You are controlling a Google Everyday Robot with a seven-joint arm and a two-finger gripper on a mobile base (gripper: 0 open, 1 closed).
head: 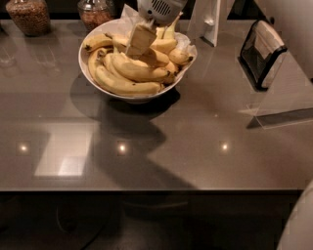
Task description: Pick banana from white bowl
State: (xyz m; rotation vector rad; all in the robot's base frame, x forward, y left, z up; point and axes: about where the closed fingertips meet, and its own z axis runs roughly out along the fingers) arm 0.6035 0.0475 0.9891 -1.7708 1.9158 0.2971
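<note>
Glossy grey-brown tabletop (205,146) across most of the view, dotted with small light reflections. At rear centre-left on it, wide round shallow white bowl (86,68), lined with crinkled white paper (128,13) protruding at the back rim. Inside the bowl, heaped pile of ripe yellow bananas (132,73), filling it rim to rim. At right, black framed stand (261,51), well apart from the bowl. At rear left, two glass jars of brown grains (29,14), just behind the bowl. Above the bowl's rear half, grey-and-tan two-finger gripper (140,43), tilted, its tan lower end down among the uppermost bananas and touching them. Open or closed state: cannot tell. No banana visibly lifted clear of the pile.
</note>
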